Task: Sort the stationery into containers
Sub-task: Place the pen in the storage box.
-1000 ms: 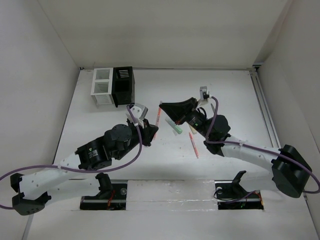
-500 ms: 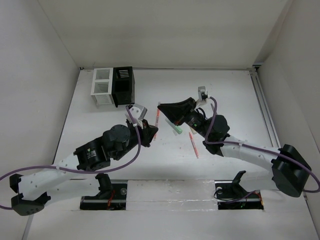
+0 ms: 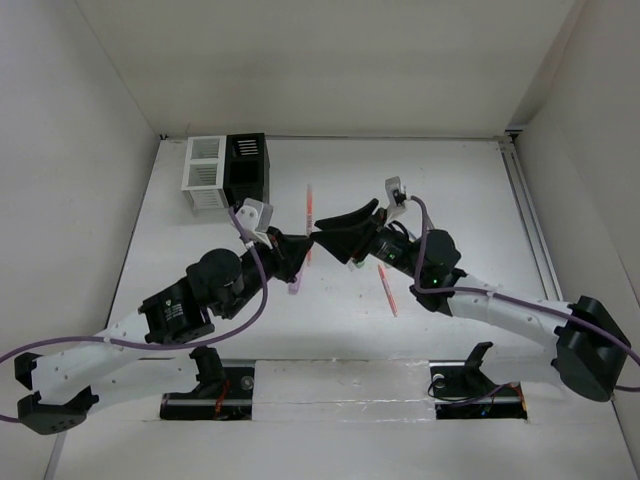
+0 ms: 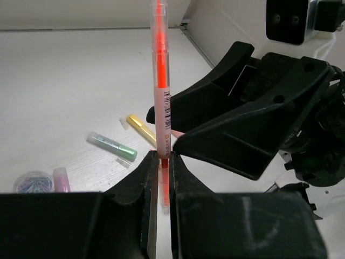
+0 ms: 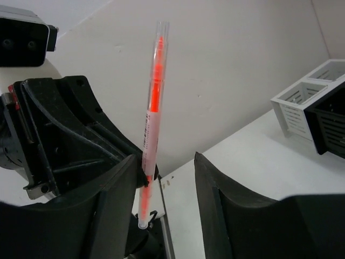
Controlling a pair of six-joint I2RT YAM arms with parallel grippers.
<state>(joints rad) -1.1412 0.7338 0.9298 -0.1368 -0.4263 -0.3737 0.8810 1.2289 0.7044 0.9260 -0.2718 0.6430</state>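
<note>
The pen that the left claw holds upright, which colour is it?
The pen is bright orange inside a clear barrel, best seen in the left wrist view.

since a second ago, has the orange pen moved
Yes. The orange pen, shut in the left hand, has shifted slightly left and up the view, nearer the black box.

text: none legible | orange pen [image 4: 163, 102]: barcode, digits unreadable

Orange pen [image 4: 160, 81]: top past left wrist view's edge; round item [image 4: 31, 181] partly behind fingers [image 4: 81, 216].
</note>
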